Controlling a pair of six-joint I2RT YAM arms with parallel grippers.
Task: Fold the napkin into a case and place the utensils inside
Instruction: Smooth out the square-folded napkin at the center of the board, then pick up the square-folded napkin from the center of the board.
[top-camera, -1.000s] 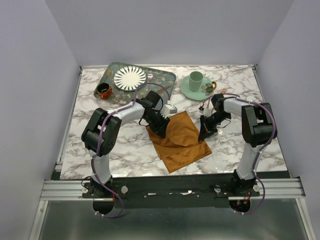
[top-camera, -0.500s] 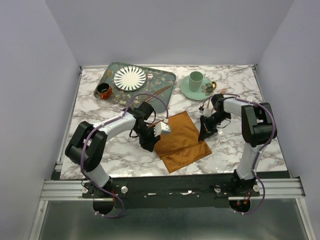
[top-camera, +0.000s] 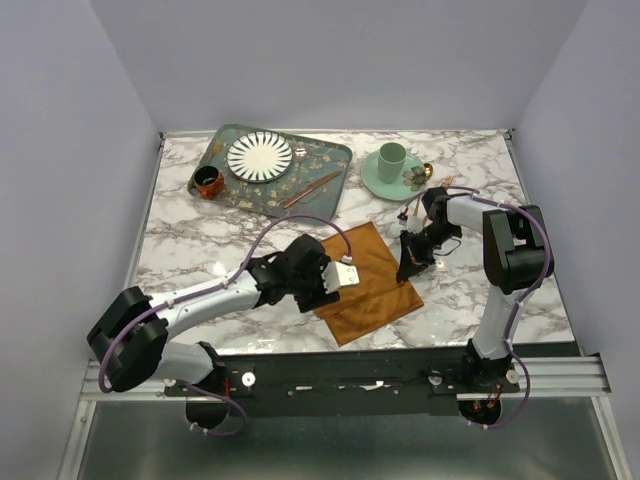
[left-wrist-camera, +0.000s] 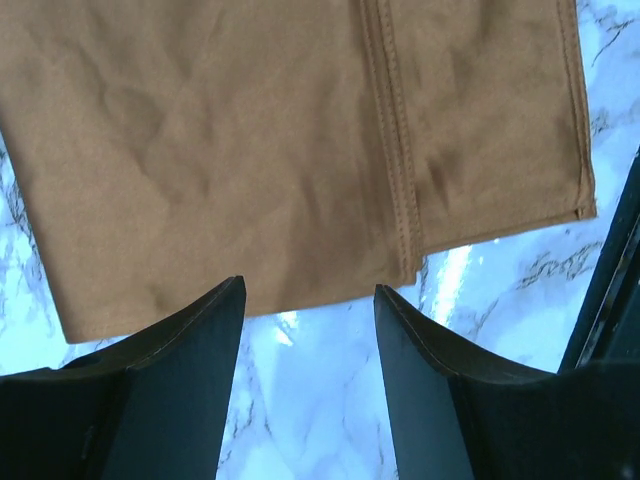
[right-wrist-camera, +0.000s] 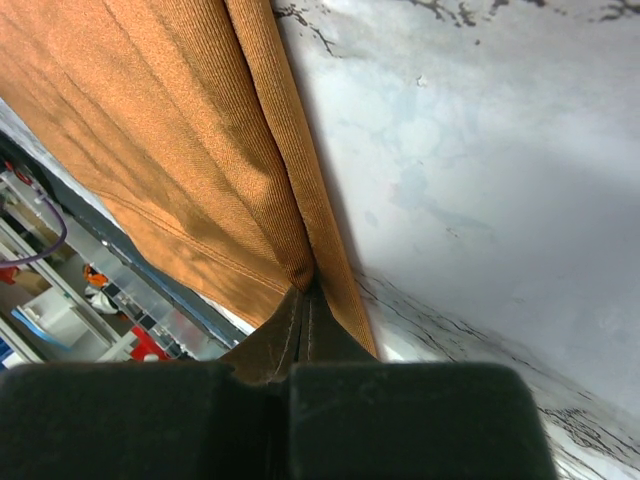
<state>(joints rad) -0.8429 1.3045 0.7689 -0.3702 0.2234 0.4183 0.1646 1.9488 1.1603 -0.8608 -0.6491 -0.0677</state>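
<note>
The rust-orange napkin (top-camera: 368, 285) lies on the marble, folded into a wide flat rectangle rather than a narrow case, with a stitched flap (left-wrist-camera: 480, 120) along one side. My left gripper (top-camera: 322, 290) hovers at its left edge, open, with only marble between the fingers (left-wrist-camera: 185, 340). My right gripper (top-camera: 405, 266) is shut on the napkin's right edge (right-wrist-camera: 300, 240). Of the utensils, one copper piece (top-camera: 312, 190) lies on the tray. Others (top-camera: 418, 203) lie near the saucer behind the right gripper.
A patterned green tray (top-camera: 215, 150) at the back left holds a striped plate (top-camera: 259, 156) and a small orange cup (top-camera: 208, 182). A mint cup (top-camera: 391, 157) stands on a saucer (top-camera: 384, 182) at the back right.
My left arm swung back toward the near left, let go of the napkin's fold and opened its jaws. The napkin now lies flat. The right gripper has not moved.
</note>
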